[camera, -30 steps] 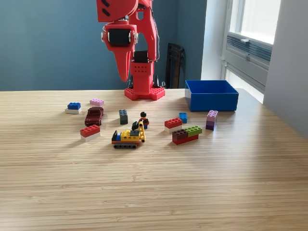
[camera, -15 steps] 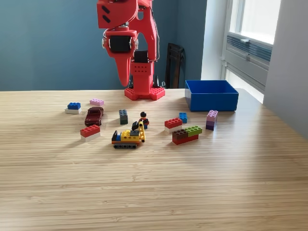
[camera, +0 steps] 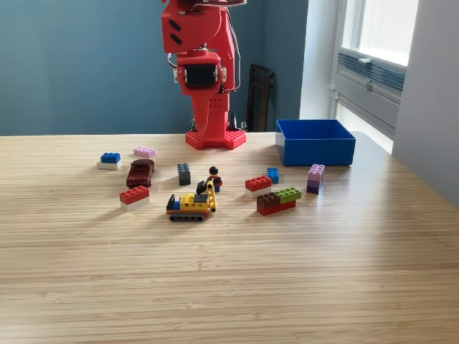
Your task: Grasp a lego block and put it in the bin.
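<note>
Several lego blocks lie across the wooden table: a blue-and-white one [camera: 110, 160], a pink one [camera: 144, 152], a red-and-white one [camera: 134, 196], a dark grey one [camera: 184, 173], another red-and-white one [camera: 257, 185], a small blue one [camera: 272, 174], a purple stack [camera: 315, 178] and a brown-green-red stack [camera: 279, 200]. The blue bin [camera: 314, 141] stands at the back on the exterior view's right. My red gripper [camera: 206, 122] hangs pointing down in front of the arm's base, well behind and above the blocks. Its fingers blend into the red tower, so their state does not show.
A dark red toy car [camera: 140, 172], a yellow tracked vehicle [camera: 191, 205] and a minifigure [camera: 214, 178] stand among the blocks. The arm's base [camera: 215, 138] is fixed at the table's back edge. A window and a white wall close off the right side.
The arm has swung toward the exterior view's right, from left of the base to directly in front of it. No block has moved.
</note>
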Action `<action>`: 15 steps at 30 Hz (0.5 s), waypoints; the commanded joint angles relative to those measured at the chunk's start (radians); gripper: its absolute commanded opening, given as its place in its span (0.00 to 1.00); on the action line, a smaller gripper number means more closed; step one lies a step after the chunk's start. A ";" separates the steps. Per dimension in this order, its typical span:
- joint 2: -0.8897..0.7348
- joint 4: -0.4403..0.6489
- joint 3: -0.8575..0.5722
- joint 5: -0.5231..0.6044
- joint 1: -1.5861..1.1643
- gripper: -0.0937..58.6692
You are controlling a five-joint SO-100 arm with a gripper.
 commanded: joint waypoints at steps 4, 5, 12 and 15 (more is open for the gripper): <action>0.081 -0.063 0.029 -0.057 -0.167 0.11; 0.081 -0.083 0.046 -0.060 -0.192 0.14; 0.081 -0.120 0.103 -0.092 -0.307 0.30; 0.081 -0.147 0.132 -0.124 -0.311 0.36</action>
